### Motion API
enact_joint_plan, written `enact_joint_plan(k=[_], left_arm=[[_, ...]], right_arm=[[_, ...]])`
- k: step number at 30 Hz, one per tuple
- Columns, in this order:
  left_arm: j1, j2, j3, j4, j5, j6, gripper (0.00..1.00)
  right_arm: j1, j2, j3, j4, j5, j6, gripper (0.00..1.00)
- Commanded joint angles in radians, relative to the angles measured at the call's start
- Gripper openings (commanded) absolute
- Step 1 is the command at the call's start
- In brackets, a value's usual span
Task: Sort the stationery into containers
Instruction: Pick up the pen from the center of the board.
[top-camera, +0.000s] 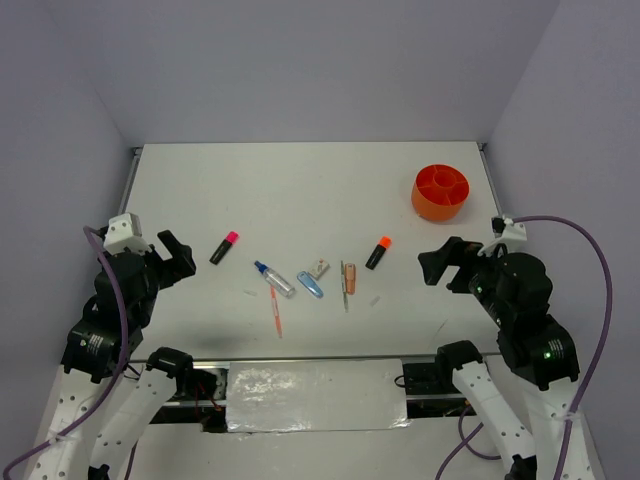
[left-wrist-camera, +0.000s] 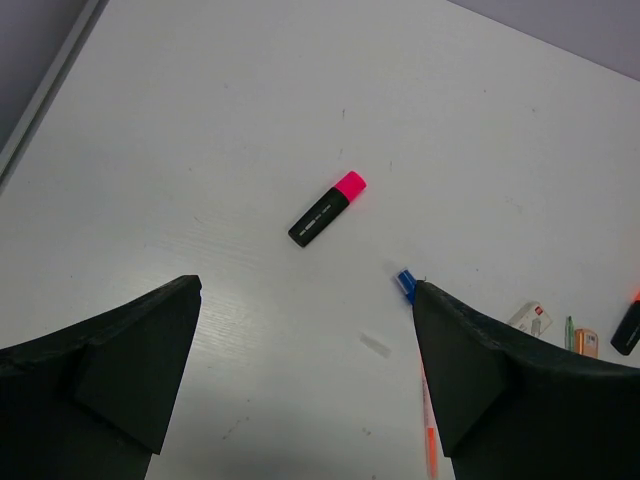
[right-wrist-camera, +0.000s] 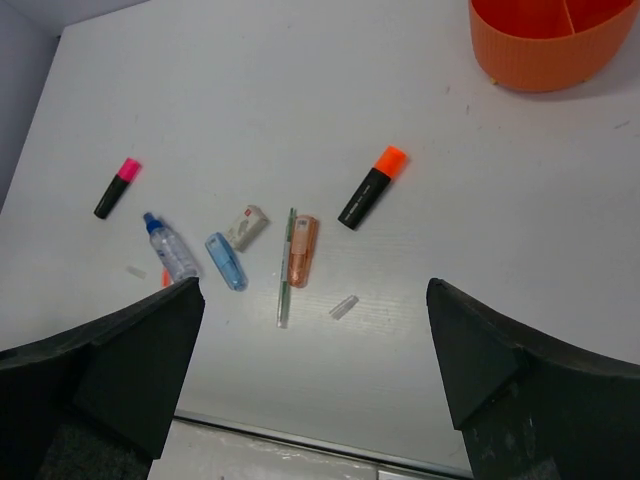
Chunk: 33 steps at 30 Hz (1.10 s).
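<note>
Read from above with twelve o'clock at the far wall, the white table (top-camera: 300, 190) has the orange tub (top-camera: 442, 192) at about two o'clock from its middle, near the far right corner, with its inner dividers showing.

All the stationery lies loose on the table in a rough row toward six o'clock, well apart from the tub. At the nine o'clock end of the row is the pink-capped highlighter (top-camera: 224, 248). Next come the blue-capped tube (top-camera: 273, 278) and, at its six o'clock, the thin orange pen (top-camera: 275, 312). The blue clip (top-camera: 311, 285) lies just beside the whitish block (top-camera: 319, 268). The peach piece (top-camera: 350, 275) lies against a thin green stick (top-camera: 345, 290). The orange-capped highlighter (top-camera: 378, 253) closes the three o'clock end, with a small clear cap (top-camera: 375, 299) at its six o'clock.

The left gripper (top-camera: 183, 255) hangs at eight o'clock with its fingers spread wide and nothing between them. The right gripper (top-camera: 428, 270) hangs at four o'clock, likewise spread wide and holding nothing.
</note>
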Motion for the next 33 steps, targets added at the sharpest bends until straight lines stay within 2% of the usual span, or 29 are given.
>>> enact_joint_plan(k=[1, 5, 8, 10, 13, 14, 15, 17, 18, 20, 21, 23, 26, 29, 30, 33], left_arm=[[-0.007, -0.002, 0.008, 0.036, 0.013, -0.006, 0.99], [-0.007, 0.01, 0.008, 0.032, 0.009, -0.011, 0.99], [-0.007, 0.021, 0.008, 0.03, 0.004, -0.012, 0.99], [-0.007, 0.032, 0.011, 0.027, -0.01, -0.02, 0.99], [-0.007, 0.05, 0.019, 0.012, -0.04, -0.032, 0.99], [-0.007, 0.053, 0.02, 0.004, -0.048, -0.035, 0.99], [-0.007, 0.055, 0.022, 0.001, -0.056, -0.04, 0.99], [-0.007, 0.056, 0.025, -0.008, -0.077, -0.049, 0.99], [-0.007, 0.056, 0.025, -0.019, -0.091, -0.055, 0.99], [-0.007, 0.053, 0.031, -0.031, -0.124, -0.074, 0.99], [-0.005, 0.05, 0.031, -0.039, -0.135, -0.081, 0.99], [-0.005, 0.043, 0.031, -0.039, -0.142, -0.082, 0.99], [-0.003, 0.043, 0.029, -0.036, -0.146, -0.08, 0.99], [-0.003, 0.041, 0.043, -0.065, -0.192, -0.104, 0.99], [-0.003, 0.027, 0.045, -0.071, -0.2, -0.108, 0.99], [-0.003, -0.009, 0.037, -0.059, -0.198, -0.104, 0.99]], right_arm=[[0.009, -0.046, 0.006, 0.048, -0.054, -0.018, 1.0], [0.008, -0.092, -0.03, 0.15, -0.203, 0.003, 1.0], [0.008, -0.002, -0.05, 0.168, -0.263, 0.078, 1.0], [0.057, 0.081, -0.087, 0.209, -0.262, 0.132, 1.0], [0.341, 0.17, -0.086, 0.236, 0.017, 0.219, 1.0], [0.439, 0.202, -0.072, 0.234, 0.2, 0.245, 1.0], [0.642, 0.294, -0.055, 0.222, 0.288, 0.296, 1.0], [0.823, 0.424, 0.037, 0.187, 0.447, 0.345, 1.0], [0.953, 0.586, 0.084, 0.13, 0.549, 0.391, 1.0], [1.026, 0.749, 0.227, 0.076, 0.613, 0.431, 1.0], [1.072, 0.887, 0.305, 0.044, 0.654, 0.468, 1.0], [1.088, 1.028, 0.356, 0.108, 0.629, 0.435, 1.0], [1.085, 1.158, 0.422, 0.162, 0.556, 0.398, 0.98], [1.06, 1.25, 0.498, 0.189, 0.51, 0.37, 0.9], [1.054, 1.27, 0.509, 0.196, 0.475, 0.364, 0.84], [1.043, 1.357, 0.561, 0.182, 0.455, 0.358, 0.79]])
